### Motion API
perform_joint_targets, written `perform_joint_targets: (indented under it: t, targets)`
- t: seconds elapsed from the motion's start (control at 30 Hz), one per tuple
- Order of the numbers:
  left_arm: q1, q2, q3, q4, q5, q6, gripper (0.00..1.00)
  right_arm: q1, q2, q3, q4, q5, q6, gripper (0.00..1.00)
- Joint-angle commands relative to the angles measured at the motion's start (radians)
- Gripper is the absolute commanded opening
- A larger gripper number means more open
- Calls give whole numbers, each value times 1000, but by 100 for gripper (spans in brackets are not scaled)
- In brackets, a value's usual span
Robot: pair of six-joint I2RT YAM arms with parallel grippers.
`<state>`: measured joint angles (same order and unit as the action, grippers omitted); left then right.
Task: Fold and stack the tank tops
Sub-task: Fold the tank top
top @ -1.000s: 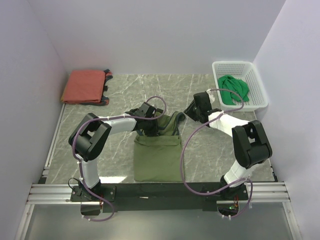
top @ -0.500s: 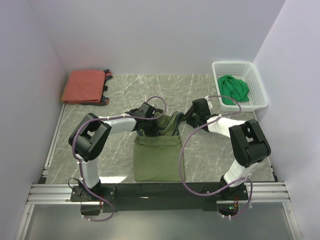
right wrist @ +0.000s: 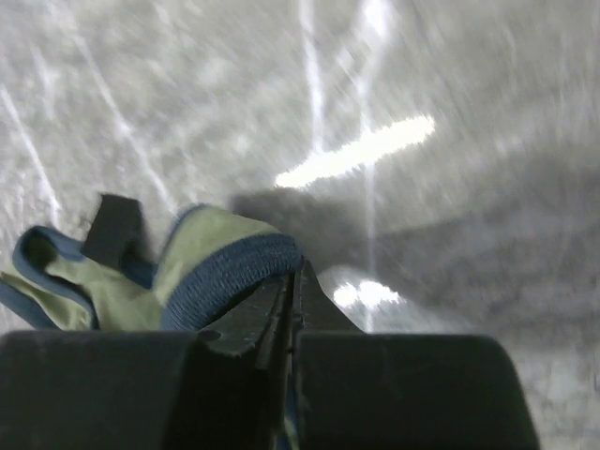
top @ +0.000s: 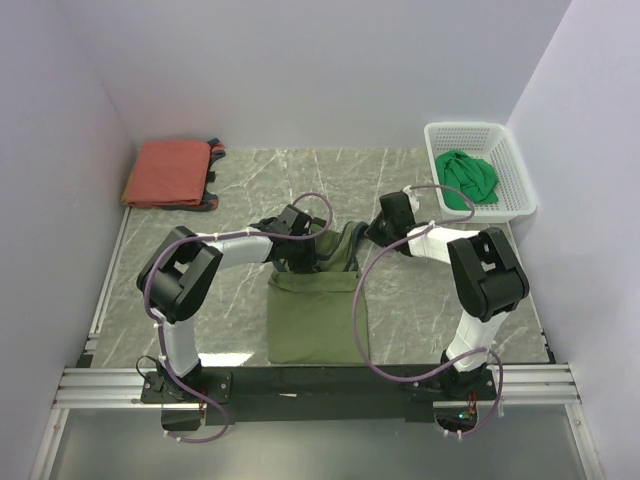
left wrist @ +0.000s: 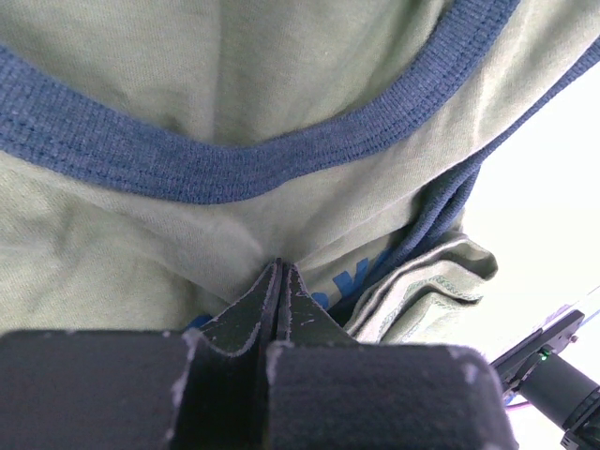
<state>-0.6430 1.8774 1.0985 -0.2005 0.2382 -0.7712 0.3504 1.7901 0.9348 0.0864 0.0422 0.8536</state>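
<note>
The olive green tank top (top: 315, 315) lies mid-table with its lower part flat and its upper part bunched. My left gripper (top: 298, 252) is shut on a pinch of its cloth just below the navy neckline (left wrist: 281, 159), fingertips (left wrist: 272, 281) pressed together. My right gripper (top: 372, 232) is shut on the navy-trimmed strap end (right wrist: 234, 267) at the top's right corner, low over the table. The rust-red tank top (top: 168, 172) lies folded at the back left. The bright green tank top (top: 468, 178) sits crumpled in the basket.
A white mesh basket (top: 478, 128) stands at the back right against the wall. White walls close in the marble table (top: 420, 300) on three sides. Cables loop from both arms over the olive top.
My right gripper has moved left and down to the olive top's strap and closed on it. The left arm has not moved.
</note>
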Motion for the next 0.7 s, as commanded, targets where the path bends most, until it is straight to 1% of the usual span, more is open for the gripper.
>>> perform_joint_targets:
  t: [0.0,0.2,0.23,0.33,0.4,0.5,0.6,0.63,0.67]
  targets:
    - [-4,-4,-42,-106,-23,42,1,-2,-32,65,82,71,-109,1]
    - [-4,-4,-49,-105,-16,49,1,-2,-188,65,196,123,-281,0]
    - [-4,-3,-51,-102,-14,50,1,-4,-227,62,225,120,-300,0]
    - [-4,3,-52,-99,-11,50,1,4,-276,52,285,99,-366,0]
    - [-4,8,-51,-99,-8,49,1,7,-285,47,303,65,-410,2]
    - [-4,11,-46,-96,-5,49,0,9,-258,68,256,70,-418,6]
    - [-4,17,-37,-97,-5,47,1,4,-216,78,195,99,-390,20]
    - [-4,19,-29,-97,-5,47,1,4,-192,90,147,107,-383,29]
    - [-4,22,-28,-97,-1,44,1,-2,-180,94,124,119,-360,34]
